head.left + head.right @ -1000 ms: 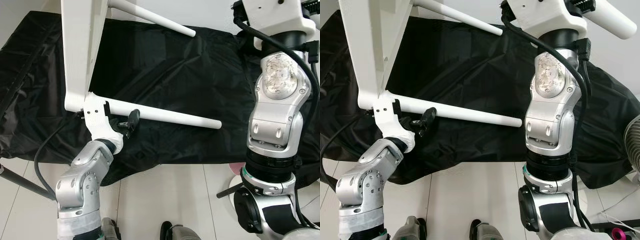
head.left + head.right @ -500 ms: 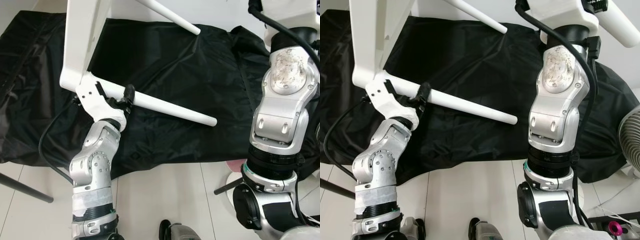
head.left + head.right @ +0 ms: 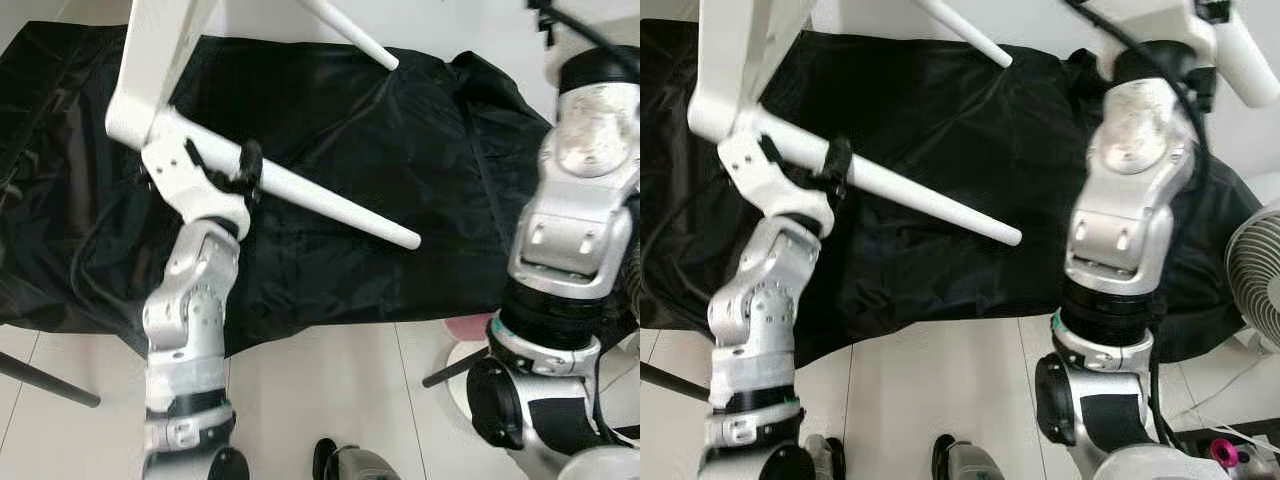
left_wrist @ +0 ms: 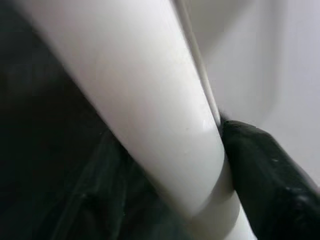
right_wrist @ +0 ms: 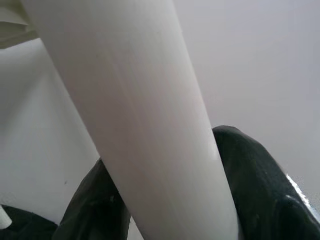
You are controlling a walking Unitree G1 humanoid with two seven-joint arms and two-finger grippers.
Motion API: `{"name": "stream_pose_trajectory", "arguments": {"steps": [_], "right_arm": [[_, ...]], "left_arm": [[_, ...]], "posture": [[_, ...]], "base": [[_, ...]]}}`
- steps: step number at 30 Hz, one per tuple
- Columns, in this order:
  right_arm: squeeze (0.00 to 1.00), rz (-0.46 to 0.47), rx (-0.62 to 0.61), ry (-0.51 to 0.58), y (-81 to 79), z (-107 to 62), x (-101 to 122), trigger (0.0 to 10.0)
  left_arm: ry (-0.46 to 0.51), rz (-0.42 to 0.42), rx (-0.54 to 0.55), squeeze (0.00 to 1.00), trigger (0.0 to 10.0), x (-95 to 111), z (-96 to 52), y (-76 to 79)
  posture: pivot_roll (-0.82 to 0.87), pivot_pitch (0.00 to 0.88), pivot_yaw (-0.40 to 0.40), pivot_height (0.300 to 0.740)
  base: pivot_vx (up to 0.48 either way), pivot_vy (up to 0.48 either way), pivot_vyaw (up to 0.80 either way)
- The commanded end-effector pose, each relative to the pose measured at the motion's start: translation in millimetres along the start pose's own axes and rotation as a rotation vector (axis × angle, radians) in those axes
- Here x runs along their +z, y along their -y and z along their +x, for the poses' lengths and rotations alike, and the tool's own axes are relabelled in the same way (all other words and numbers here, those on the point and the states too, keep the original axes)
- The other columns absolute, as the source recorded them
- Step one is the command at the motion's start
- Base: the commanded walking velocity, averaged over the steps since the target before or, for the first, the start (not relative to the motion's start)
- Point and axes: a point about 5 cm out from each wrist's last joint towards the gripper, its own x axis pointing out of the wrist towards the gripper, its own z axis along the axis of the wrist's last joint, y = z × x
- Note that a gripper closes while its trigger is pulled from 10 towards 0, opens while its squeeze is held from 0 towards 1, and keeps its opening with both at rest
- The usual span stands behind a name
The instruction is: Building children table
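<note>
L gripper (image 3: 247, 170) is clamping its two black fingers (image 4: 265, 170) round the near white tapered table leg (image 3: 330, 205), close to where that leg is joining the white table top (image 3: 150, 60). In the L wrist view the leg is running right alongside one black finger, touching it. The leg is slanting down and to the robot's right, its round tip hanging above the black crumpled fabric sheet (image 3: 400, 130) w/o clearly touching it.

R gripper (image 5: 165, 200) is gripping a second white tapered leg (image 5: 130, 110); in the R wrist view dark fingers are sitting on both sides of it, pressed against it. In the R eye view that leg (image 3: 1245, 60) is poking out past the raised silver R arm (image 3: 1130, 210).

The table top is tilting on edge at upper left, w/ a third white leg (image 3: 350, 35) sticking out over the sheet. The sheet is spreading over a work table above the pale tiled floor (image 3: 330, 400). A white fan (image 3: 1255, 270) is standing at far right, beside the sheet's edge.

No containers to speak of.
</note>
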Motion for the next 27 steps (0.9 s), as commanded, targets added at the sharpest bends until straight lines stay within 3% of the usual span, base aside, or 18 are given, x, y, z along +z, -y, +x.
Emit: {"name": "stream_pose_trajectory", "arguments": {"steps": [1, 5, 10, 14, 15, 16, 17, 19, 25, 27], "right_arm": [[0.00, 0.129, 0.127, -0.055, -19.2, -3.4, -10, 0.0], [0.00, 0.152, 0.150, -0.064, -21.6, 1.3, -15, 0.0], [0.00, 0.184, 0.152, -0.089, -26.5, 1.4, -22, 0.0], [0.00, 0.223, 0.153, -0.121, -29.7, 0.0, -28, 0.0], [0.00, 0.282, 0.151, -0.188, -34.6, -5.4, -43, 0.0], [0.00, 0.282, 0.151, -0.188, -34.6, -5.4, -43, 0.0], [0.00, 0.357, 0.145, -0.326, -44.4, -25.1, -76, 0.0], [0.00, 0.396, 0.140, -0.399, -49.4, -38.9, -94, 0.0], [0.00, 0.467, 0.147, -0.477, -56.6, -60.7, -117, 0.0], [0.00, 0.508, 0.141, -0.546, -61.3, -77.1, -131, 0.0]], "left_arm": [[0.183, -0.011, -0.036, 0.00, 0.0, 34, 0.5, 19.8], [0.294, 0.007, -0.096, 0.00, 0.0, 67, 6.6, 33.0], [0.388, 0.038, -0.140, 0.00, 0.0, 95, 10.7, 43.6], [0.420, 0.038, -0.155, 0.00, 0.0, 104, 11.4, 46.7], [0.453, 0.072, -0.187, 0.00, 0.0, 115, 12.1, 52.7], [0.453, 0.072, -0.187, 0.00, 0.0, 115, 12.1, 52.7], [0.500, 0.118, -0.243, 0.00, 0.0, 127, 12.4, 63.8], [0.512, 0.144, -0.269, 0.00, 0.0, 131, 12.4, 71.2], [0.501, 0.162, -0.313, 0.00, 0.0, 132, 13.0, 88.5], [0.472, 0.180, -0.352, 0.00, 0.0, 129, 14.3, 99.0]], "posture": [[0.01, 0.202, -0.054, 0.740], [0.02, 0.210, -0.061, 0.740], [0.03, 0.216, -0.068, 0.740], [0.04, 0.216, -0.069, 0.740], [0.05, 0.219, -0.076, 0.740], [0.05, 0.219, -0.076, 0.740], [0.07, 0.222, -0.080, 0.740], [0.08, 0.226, -0.078, 0.740], [0.08, 0.235, -0.074, 0.740], [0.09, 0.238, -0.071, 0.740]], "base": [[0.000, 0.000, 0.00], [0.000, 0.000, 0.00], [0.000, 0.000, 0.00], [0.000, 0.000, 0.00], [0.000, 0.000, 0.00], [0.000, 0.000, 0.00], [0.000, 0.000, 0.00], [0.000, 0.000, 0.00], [0.000, 0.000, 0.00], [0.000, 0.000, 0.00]]}}
